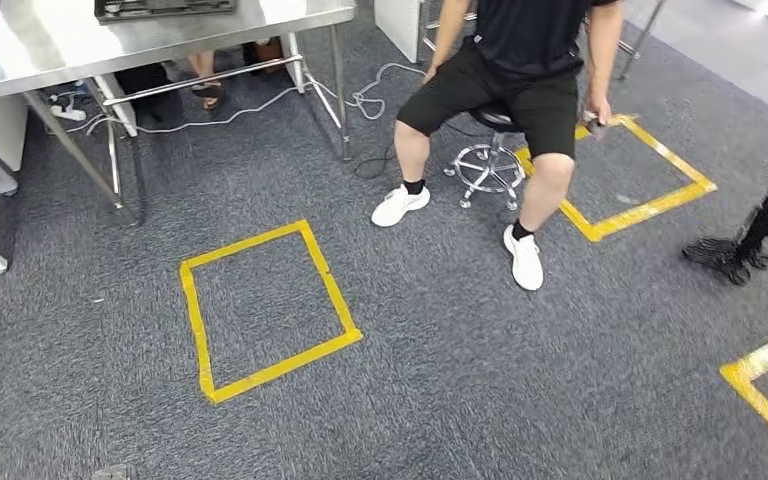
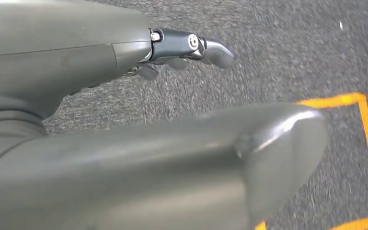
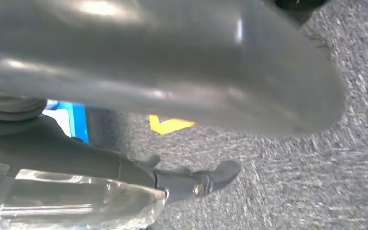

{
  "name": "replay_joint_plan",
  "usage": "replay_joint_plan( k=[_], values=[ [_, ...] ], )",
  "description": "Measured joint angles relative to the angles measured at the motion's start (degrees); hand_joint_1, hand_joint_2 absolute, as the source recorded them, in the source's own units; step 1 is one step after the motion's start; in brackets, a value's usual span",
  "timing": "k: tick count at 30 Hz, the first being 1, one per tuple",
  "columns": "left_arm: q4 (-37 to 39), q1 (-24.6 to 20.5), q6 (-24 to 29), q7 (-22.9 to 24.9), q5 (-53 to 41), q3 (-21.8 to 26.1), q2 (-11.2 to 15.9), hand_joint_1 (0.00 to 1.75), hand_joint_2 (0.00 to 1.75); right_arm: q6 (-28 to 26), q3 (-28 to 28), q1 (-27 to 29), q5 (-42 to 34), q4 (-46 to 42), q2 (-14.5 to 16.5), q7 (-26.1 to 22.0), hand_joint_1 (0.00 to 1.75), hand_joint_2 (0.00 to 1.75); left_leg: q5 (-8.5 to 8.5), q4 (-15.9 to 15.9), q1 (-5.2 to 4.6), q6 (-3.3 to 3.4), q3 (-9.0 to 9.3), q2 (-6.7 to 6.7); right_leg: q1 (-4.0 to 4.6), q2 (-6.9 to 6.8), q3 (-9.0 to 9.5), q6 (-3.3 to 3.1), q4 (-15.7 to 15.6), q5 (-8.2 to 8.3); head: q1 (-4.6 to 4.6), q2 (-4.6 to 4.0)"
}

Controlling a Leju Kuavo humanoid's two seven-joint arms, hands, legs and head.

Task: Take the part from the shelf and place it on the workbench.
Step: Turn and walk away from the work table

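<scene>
— The part (image 3: 72, 203), where is it now?

— I cannot make it out. In the right wrist view the clear, glossy thing is the back of the hand itself (it looks wrapped in transparent film). It lies along the outer side of the right hand (image 3: 172, 72), just beside the dark fingers (image 3: 211, 177).

— Do these fingers clasp the part?

— No. The thick thumb is across the top of that view, one dark finger reaches out past the back of the hand, and no part shows between them.

— And the left hand (image 2: 172, 158)?

— It holds nothing. Its dark fingers (image 2: 191, 45) stand well apart from the big grey thumb, and between them I see grey carpet (image 2: 278, 57) and a corner of orange-yellow tape.

— What does the head view show?

— A steel workbench (image 1: 60, 40) at the far left, with a dark tray (image 1: 165, 8) on its top. A person (image 1: 520, 60) in black clothes and white shoes sits on a wheeled stool (image 1: 488, 165) near it. On the carpet in front there is a yellow tape square (image 1: 265, 310), and a second square (image 1: 630, 175) is behind the person's leg. White cables (image 1: 260, 105) run on the floor under the workbench.

— Is the part close to the workbench?

— I cannot tell, as I do not make out the part.
</scene>
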Motion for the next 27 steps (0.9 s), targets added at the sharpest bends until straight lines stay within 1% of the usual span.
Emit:
replay_joint_plan(
  k=[1,2,3,4,5,6,7,8,9,10,11,12,13,14,15,16,17,18,19,20,21,22,23,24,25,26,27],
  values=[
    [0.0,0.0,0.0,0.0,0.0,0.0,-0.1,0.00,0.00,0.0,0.0,0.0,0.1,0.0,-0.1,0.1,0.00,0.00,-0.13,0.1,0.17,-0.34,0.18,0.54,-0.05,0.82,-0.23,-0.63,0.1,0.05,-0.17,0.00],
    [0.0,0.0,0.1,0.0,0.1,0.0,-0.1,0.00,0.00,0.0,0.0,0.1,0.1,0.0,-0.1,0.2,0.00,0.00,-0.57,0.4,0.48,-0.64,0.23,0.38,-0.18,1.50,-0.26,-1.11,0.2,0.18,-0.30,-0.01],
    [0.0,0.0,0.1,0.0,0.1,0.0,-0.1,0.00,0.00,0.0,0.1,0.1,0.2,0.0,-0.1,0.3,0.00,0.00,-1.63,1.4,0.77,-0.88,-0.06,-0.57,-0.28,2.16,-0.23,-1.61,0.2,0.41,-0.40,-0.01],
    [0.0,0.1,0.1,0.0,0.1,0.0,-0.1,0.00,0.00,0.0,0.1,0.1,0.2,0.0,0.0,0.4,0.00,0.00,-3.43,3.6,0.99,-1.06,-0.85,-2.10,-0.35,2.81,-0.21,-2.09,0.2,0.69,-0.51,-0.01],
    [0.0,0.2,0.1,0.0,0.1,0.0,0.0,0.00,0.00,0.0,0.1,0.1,0.3,0.0,0.0,0.4,0.00,0.00,-5.81,6.9,1.10,-1.13,-2.12,-4.01,-0.28,3.40,-0.26,-2.44,0.2,0.92,-0.63,-0.01],
    [0.0,0.3,0.2,0.0,0.2,0.0,0.0,0.00,0.00,0.0,0.2,0.1,0.3,0.0,0.1,0.5,0.00,0.00,-8.26,11.0,1.07,-1.07,-3.82,-5.41,-0.01,4.09,-0.47,-2.73,0.3,1.10,-0.69,-0.01],
    [0.0,0.4,0.2,0.0,0.2,0.1,0.0,0.00,0.00,0.0,0.2,0.1,0.3,0.0,0.1,0.5,0.00,0.00,-9.95,14.8,1.02,-0.93,-5.39,-6.17,0.30,4.88,-0.63,-2.88,0.3,1.20,-0.74,-0.01],
    [0.0,0.5,0.2,0.0,0.2,0.1,0.0,0.00,0.00,0.1,0.2,0.2,0.3,0.0,0.2,0.5,0.00,0.00,-10.49,16.9,0.98,-0.70,-6.33,-6.51,0.59,5.71,-0.73,-2.97,0.3,1.26,-0.75,-0.01],
    [0.0,0.6,0.2,0.0,0.3,0.1,0.0,0.00,0.00,0.1,0.3,0.2,0.3,0.0,0.2,0.5,0.00,0.00,-9.82,17.0,0.93,-0.36,-6.31,-6.68,0.83,6.58,-0.77,-3.01,0.4,1.30,-0.74,-0.01],
    [0.0,0.6,0.2,0.0,0.3,0.1,0.0,0.00,0.00,0.1,0.3,0.3,0.3,0.0,0.2,0.5,0.00,0.00,-8.08,14.7,0.88,0.04,-5.20,-6.90,1.01,7.40,-0.74,-3.02,0.5,1.30,-0.74,-0.01],
    [0.0,0.6,0.2,0.0,0.3,0.1,0.0,0.00,0.00,0.1,0.3,0.3,0.3,0.0,0.2,0.5,0.00,0.00,-5.84,10.8,0.81,0.54,-3.35,-7.70,1.10,8.20,-0.71,-3.01,0.6,1.31,-0.75,-0.01],
    [0.0,0.5,0.2,0.0,0.3,0.1,0.0,0.00,0.00,0.1,0.3,0.3,0.3,0.0,0.3,0.5,0.00,0.00,-4.18,7.1,0.76,1.01,-1.59,-9.05,1.21,8.90,-0.75,-2.92,0.7,1.35,-0.68,-0.01],
    [0.1,0.5,0.2,0.0,0.2,0.1,0.0,0.00,0.00,0.1,0.3,0.2,0.3,0.0,0.3,0.5,0.00,0.00,-3.04,4.3,0.64,1.39,-0.34,-10.17,1.27,9.60,-0.92,-2.77,0.7,1.44,-0.63,-0.01],
    [0.1,0.5,0.2,0.0,0.1,0.1,0.1,0.00,0.00,0.1,0.3,0.2,0.3,0.0,0.4,0.5,0.00,0.00,-2.55,2.7,0.46,1.65,0.32,-11.01,1.22,10.21,-1.17,-2.51,0.8,1.60,-0.64,-0.01],
    [0.1,0.5,0.2,0.0,0.1,0.1,0.1,0.00,0.00,0.1,0.3,0.2,0.3,0.1,0.5,0.5,0.00,0.00,-2.59,2.5,0.27,1.79,0.38,-11.12,1.14,10.77,-1.44,-2.15,0.7,1.82,-0.64,-0.01],
    [0.1,0.5,0.2,0.1,0.0,0.1,0.1,0.00,0.00,0.1,0.3,0.3,0.3,0.1,0.5,0.5,0.00,0.00,-2.31,2.2,0.05,1.95,0.37,-10.48,1.09,11.37,-1.76,-1.73,0.6,2.09,-0.72,-0.01],
    [0.1,0.4,0.2,0.1,0.0,0.1,0.1,0.00,0.00,0.0,0.3,0.4,0.4,0.1,0.5,0.5,0.00,0.00,-1.93,1.7,0.07,2.10,0.47,-9.76,1.09,11.14,-2.06,-1.43,0.7,2.19,-0.73,-0.01],
    [0.1,0.3,0.2,0.1,0.0,0.1,0.0,0.00,0.00,0.0,0.3,0.5,0.4,0.1,0.4,0.5,0.00,0.00,-1.49,1.1,0.08,2.31,0.59,-9.08,1.26,9.97,-2.67,-1.32,1.3,1.86,-0.61,-0.01],
    [0.1,0.3,0.2,0.2,0.0,0.1,0.0,0.00,0.00,0.0,0.3,0.5,0.4,0.1,0.4,0.5,0.00,0.00,-1.03,0.5,0.10,2.59,0.67,-8.29,1.43,8.34,-3.76,-1.42,3.0,0.95,-0.39,0.00],
    [0.1,0.4,0.2,0.3,0.0,0.1,-0.1,0.00,0.00,0.0,0.3,0.4,0.5,0.1,0.3,0.5,0.00,0.00,-0.70,0.1,0.07,2.79,0.64,-7.46,1.44,6.43,-5.36,-1.73,6.1,-0.61,-0.15,0.00],
    [0.1,0.5,0.2,0.3,0.0,0.1,-0.1,0.00,0.00,0.0,0.3,0.3,0.5,0.1,0.3,0.5,0.00,0.00,-0.56,0.0,-0.16,2.98,0.49,-6.65,1.39,5.13,-7.33,-1.95,9.9,-2.40,0.04,0.00],
    [0.1,0.6,0.2,0.4,0.0,0.1,-0.1,0.00,0.00,0.0,0.3,0.2,0.5,0.1,0.3,0.5,0.00,0.00,-0.47,0.0,-0.32,3.09,0.29,-5.73,1.20,4.64,-9.13,-1.98,13.8,-3.95,0.17,0.00],
    [0.1,0.7,0.2,0.5,-0.1,0.1,-0.1,0.00,0.00,0.0,0.3,0.2,0.5,0.1,0.2,0.5,0.00,0.00,-0.42,0.0,-0.46,3.08,0.13,-4.84,1.05,4.44,-10.20,-1.74,16.4,-4.83,0.19,-0.01],
    [0.1,0.7,0.3,0.6,-0.2,0.1,-0.2,0.00,0.00,0.0,0.3,0.3,0.4,0.1,0.2,0.5,0.00,0.00,-0.37,0.0,-0.54,3.03,0.02,-4.03,0.94,4.29,-10.07,-1.31,16.9,-4.81,0.20,-0.01],
    [0.1,0.7,0.3,0.7,-0.3,0.1,-0.3,0.00,0.00,0.0,0.3,0.4,0.4,0.1,0.1,0.5,0.00,0.00,-0.32,0.0,-0.57,2.96,-0.02,-3.28,0.88,3.99,-8.64,-0.76,14.9,-3.99,0.23,-0.01],
    [0.1,0.7,0.4,0.8,-0.5,0.1,-0.3,0.00,0.00,0.0,0.3,0.4,0.3,0.1,0.0,0.5,0.00,0.00,-0.28,0.0,-0.58,2.85,0.00,-2.58,0.85,3.21,-6.01,-0.29,10.7,-2.65,0.25,-0.01],
    [0.1,0.6,0.5,0.9,-0.6,0.1,-0.4,0.00,0.00,0.0,0.3,0.4,0.3,0.1,-0.1,0.5,0.00,0.00,-0.30,0.0,-0.72,2.67,0.07,-1.92,0.91,1.67,-3.25,-0.18,6.1,-1.48,0.29,0.00]
  ],
)
